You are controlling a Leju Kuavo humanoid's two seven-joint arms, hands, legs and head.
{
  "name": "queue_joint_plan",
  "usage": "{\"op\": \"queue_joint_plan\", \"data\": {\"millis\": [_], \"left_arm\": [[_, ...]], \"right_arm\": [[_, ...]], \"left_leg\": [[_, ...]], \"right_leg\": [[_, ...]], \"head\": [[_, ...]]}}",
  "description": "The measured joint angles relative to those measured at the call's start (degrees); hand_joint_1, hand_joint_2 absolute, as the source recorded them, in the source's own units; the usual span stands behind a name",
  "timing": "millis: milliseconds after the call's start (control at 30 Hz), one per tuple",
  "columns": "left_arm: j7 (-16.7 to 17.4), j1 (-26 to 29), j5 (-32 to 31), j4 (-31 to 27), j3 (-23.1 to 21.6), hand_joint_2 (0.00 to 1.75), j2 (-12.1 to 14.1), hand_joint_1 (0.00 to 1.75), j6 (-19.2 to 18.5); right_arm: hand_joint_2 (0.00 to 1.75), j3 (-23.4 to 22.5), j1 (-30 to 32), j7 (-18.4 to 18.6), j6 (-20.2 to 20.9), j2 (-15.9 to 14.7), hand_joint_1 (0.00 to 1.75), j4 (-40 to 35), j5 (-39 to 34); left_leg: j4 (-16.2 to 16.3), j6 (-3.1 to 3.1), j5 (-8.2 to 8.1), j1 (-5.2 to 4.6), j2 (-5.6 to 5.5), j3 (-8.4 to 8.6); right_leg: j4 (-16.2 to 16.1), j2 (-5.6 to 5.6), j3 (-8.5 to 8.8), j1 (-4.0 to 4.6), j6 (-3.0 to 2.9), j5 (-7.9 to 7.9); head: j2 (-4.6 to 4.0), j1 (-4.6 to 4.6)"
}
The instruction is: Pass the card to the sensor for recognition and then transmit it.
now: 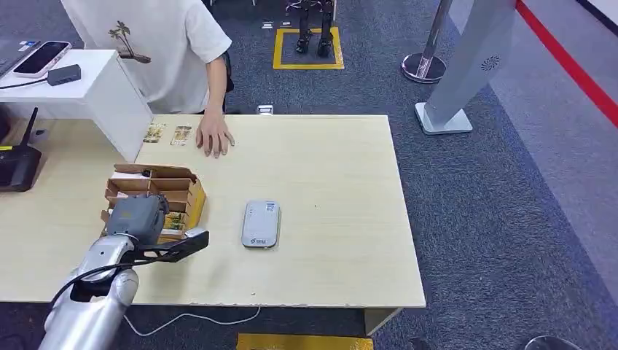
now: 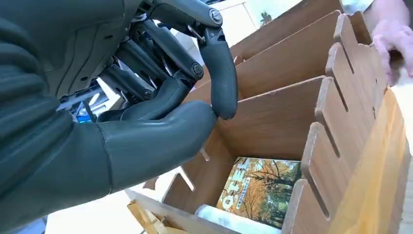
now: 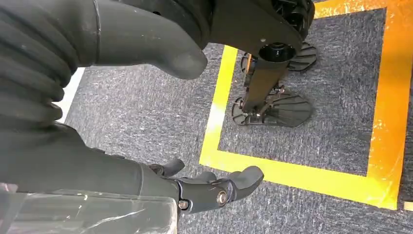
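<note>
A wooden slotted card box [image 1: 157, 195] stands at the left of the table. My left hand [image 1: 137, 217] hovers over its near end. In the left wrist view the left hand [image 2: 160, 107] has its fingers curled in, one fingertip touching the thumb, and I see nothing between them. Below it a card [image 2: 260, 187] printed with autumn trees lies in a compartment of the box [image 2: 287, 122]. The grey sensor [image 1: 261, 224] lies flat to the right of the box. My right hand [image 3: 160, 180] hangs over the carpet with fingers apart, holding nothing.
A person sits at the table's far side with a hand [image 1: 213, 136] flat on the top, beside two loose cards [image 1: 167, 134]. A white cabinet [image 1: 87, 91] with a phone and a black router [image 1: 18, 164] sit at the far left.
</note>
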Motion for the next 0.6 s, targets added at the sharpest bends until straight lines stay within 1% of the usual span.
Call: {"op": "queue_joint_plan", "data": {"millis": [200,500,533,567,600], "left_arm": [[0.1,-0.1,0.2,0.0,-0.1,1.75,0.0,1.75,0.3],[0.7,0.1,0.0,-1.3,-0.1,1.75,-0.1,1.75,2.1],[0.7,0.1,-0.1,-1.5,-0.1,1.75,-0.1,1.41,2.3],[0.7,0.2,-0.2,-1.7,-0.1,1.75,-0.2,0.0,2.5],[0.7,0.4,-0.3,-2.1,-0.1,1.75,-0.4,0.0,2.8]], "right_arm": [[1.75,0.0,0.0,0.0,0.0,0.0,0.0,0.0,0.0],[1.75,0.0,0.0,-0.1,0.0,0.0,0.0,0.0,-0.2],[1.75,0.0,0.0,-0.1,0.0,0.0,0.0,0.0,-0.2],[1.75,0.0,0.0,-0.2,0.0,0.0,0.0,0.0,-0.3],[1.75,0.0,0.0,-0.2,0.0,0.0,0.0,0.0,-0.4]], "left_leg": [[0.0,0.0,0.0,0.0,0.0,0.0],[0.0,0.0,0.0,0.0,0.0,0.0],[0.0,0.0,0.0,0.0,0.0,0.0],[0.0,0.0,0.0,0.0,0.0,0.0],[0.0,0.0,0.0,0.0,0.0,0.0]], "right_leg": [[0.0,0.0,0.0,0.0,0.0,0.0],[0.0,0.0,0.0,0.0,0.0,0.0],[0.0,0.0,0.0,0.0,0.0,0.0],[0.0,0.0,0.0,0.0,0.0,0.0],[0.0,0.0,0.0,0.0,0.0,0.0]], "head": [[0.0,0.0],[0.0,0.02],[0.0,0.0],[0.0,0.0],[0.0,0.0]]}}
